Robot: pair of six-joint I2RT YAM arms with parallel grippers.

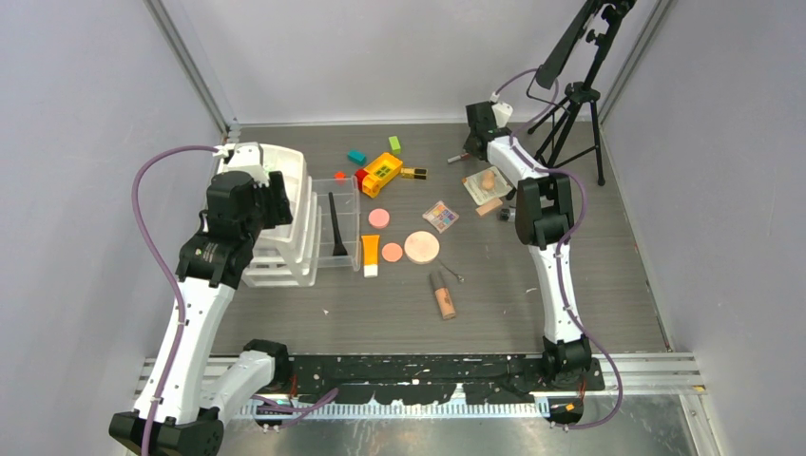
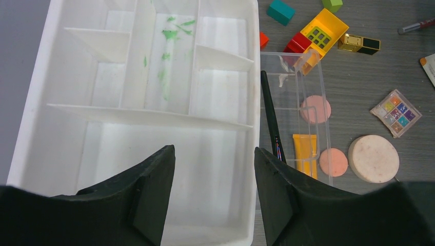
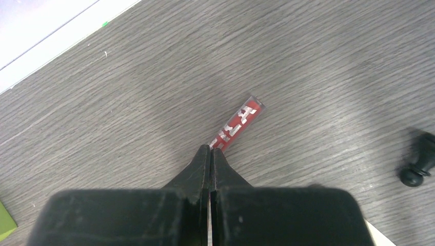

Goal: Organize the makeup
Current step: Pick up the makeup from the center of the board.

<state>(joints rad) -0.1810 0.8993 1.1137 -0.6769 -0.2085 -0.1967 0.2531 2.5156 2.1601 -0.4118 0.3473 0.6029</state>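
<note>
Grey table (image 1: 380, 313): scattered makeup (image 1: 422, 247), white organizer (image 1: 295, 173).

The fixed camera looks down from high behind me over the whole table (image 1: 532, 313); my left wrist view hangs close above the white tray (image 2: 118, 143), sharing the black brush (image 2: 269, 113) with it; my right wrist view hugs the red pencil (image 3: 238, 120).

A black tripod (image 1: 582, 92) is crowding the far right corner. A white organizer (image 1: 297, 190) is filling the left; near tabletop (image 1: 333, 318) is lying open.
</note>
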